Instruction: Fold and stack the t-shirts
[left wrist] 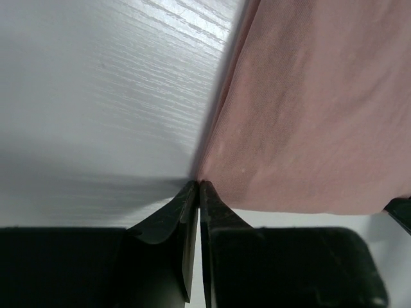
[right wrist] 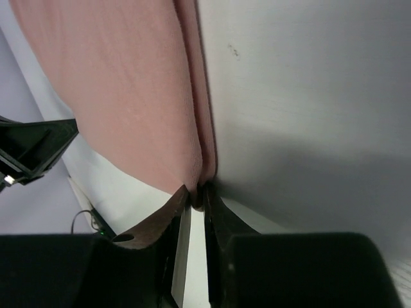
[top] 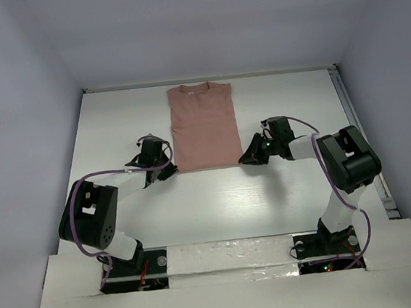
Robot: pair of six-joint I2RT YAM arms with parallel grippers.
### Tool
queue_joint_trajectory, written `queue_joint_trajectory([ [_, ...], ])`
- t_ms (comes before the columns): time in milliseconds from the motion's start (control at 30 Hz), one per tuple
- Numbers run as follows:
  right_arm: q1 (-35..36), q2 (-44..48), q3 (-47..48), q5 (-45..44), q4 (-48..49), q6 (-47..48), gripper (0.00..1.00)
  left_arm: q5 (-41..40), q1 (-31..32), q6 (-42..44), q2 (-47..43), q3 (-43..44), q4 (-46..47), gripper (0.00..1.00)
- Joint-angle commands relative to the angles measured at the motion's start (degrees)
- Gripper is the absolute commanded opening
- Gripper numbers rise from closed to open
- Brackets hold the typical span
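While both my arms reach inward over the white counter [top: 210, 204], the dusty-pink t-shirt [top: 203, 125] lies flat in the middle of its far half. It is folded lengthwise into a narrow upright rectangle. Its collar [top: 198, 88] sits at the far end and its straight hem at the near end, plain pink side up.

My left pincer [top: 171, 170] is down at the shirt's near-left corner. In the left wrist view its dark fingers [left wrist: 183, 212] are pressed together, with only a thin slit behind the tips, and those tips meet the cloth right at that corner. I cannot tell whether any fabric is actually caught between them.

My right pincer [top: 245, 159] sits at the near-right corner. From its wrist view the fingers [right wrist: 215, 212] are drawn close, and the shirt's folded right edge runs straight down into the tips, so it is pinching that corner against the counter.
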State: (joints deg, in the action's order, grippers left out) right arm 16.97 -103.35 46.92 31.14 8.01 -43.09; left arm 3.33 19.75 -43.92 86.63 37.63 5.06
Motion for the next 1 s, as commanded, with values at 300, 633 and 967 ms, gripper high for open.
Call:
queue_joint_trajectory([
  [300,0.43,4.9,-5.67,-2.31,-2.29,1.34,0.0,-0.17,3.52,1.65,-4.87,-0.18,-4.96,0.0],
  [633,0.43,44.51,-22.66,-0.9,-29.24,3.63,0.0,-0.79,22.78,-13.01,-31.47,-7.47,-25.61,0.0],
  [967,0.43,41.06,3.68,-12.49,-42.38,8.63,0.0,-9.13,20.35,-11.2,-31.46,12.02,-34.16,0.0],
])
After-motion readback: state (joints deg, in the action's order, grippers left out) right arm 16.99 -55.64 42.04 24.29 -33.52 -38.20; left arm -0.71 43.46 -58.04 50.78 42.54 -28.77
